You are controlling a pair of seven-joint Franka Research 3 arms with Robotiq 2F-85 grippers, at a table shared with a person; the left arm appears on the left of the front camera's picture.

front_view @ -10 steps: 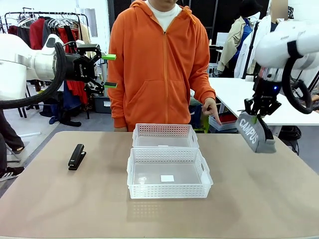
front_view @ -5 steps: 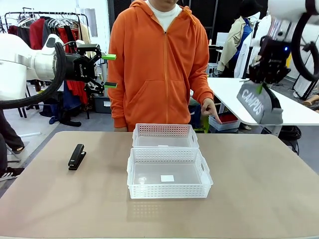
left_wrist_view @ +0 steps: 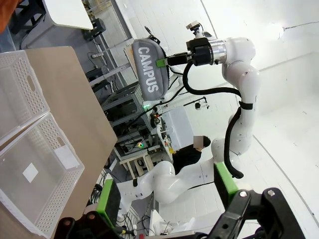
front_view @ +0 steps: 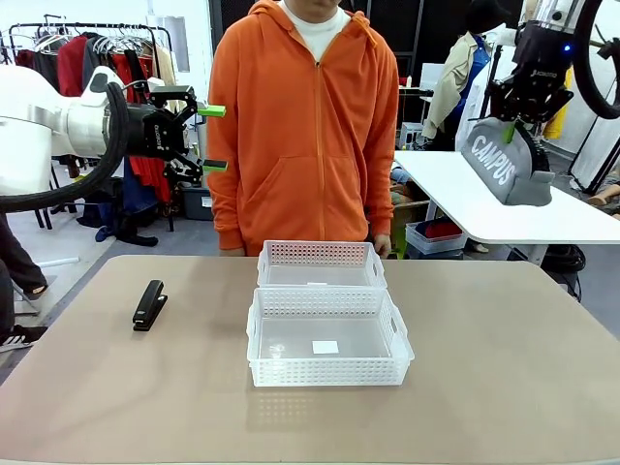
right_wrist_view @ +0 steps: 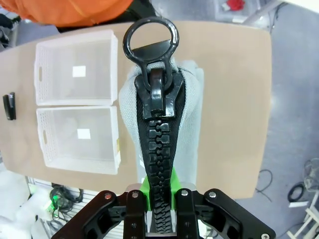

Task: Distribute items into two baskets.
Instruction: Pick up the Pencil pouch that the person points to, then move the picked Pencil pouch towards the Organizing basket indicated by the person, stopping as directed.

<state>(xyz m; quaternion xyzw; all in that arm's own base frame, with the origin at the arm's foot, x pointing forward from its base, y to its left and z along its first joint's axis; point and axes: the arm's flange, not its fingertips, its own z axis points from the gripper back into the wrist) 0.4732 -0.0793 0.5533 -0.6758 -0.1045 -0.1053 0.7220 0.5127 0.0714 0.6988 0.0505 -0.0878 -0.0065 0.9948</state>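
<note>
- My right gripper [front_view: 516,116] is clamped on the pouch [front_view: 504,165], held high at right.
- My left gripper [front_view: 214,138] hangs with jaws apart.
- Stapler [front_view: 149,305] lies left of the baskets [front_view: 329,370].

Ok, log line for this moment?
right gripper: shut on pouch, high above table | left gripper: open, empty | stapler: on table | baskets: no items

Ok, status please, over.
Right end effector shut on pouch, held high. Left end effector open, empty. Stapler on table. Near basket, far basket: no items, nothing blocking.

Front camera looks across the table [front_view: 504,368] — all three views share the baskets [front_view: 329,372].
</note>
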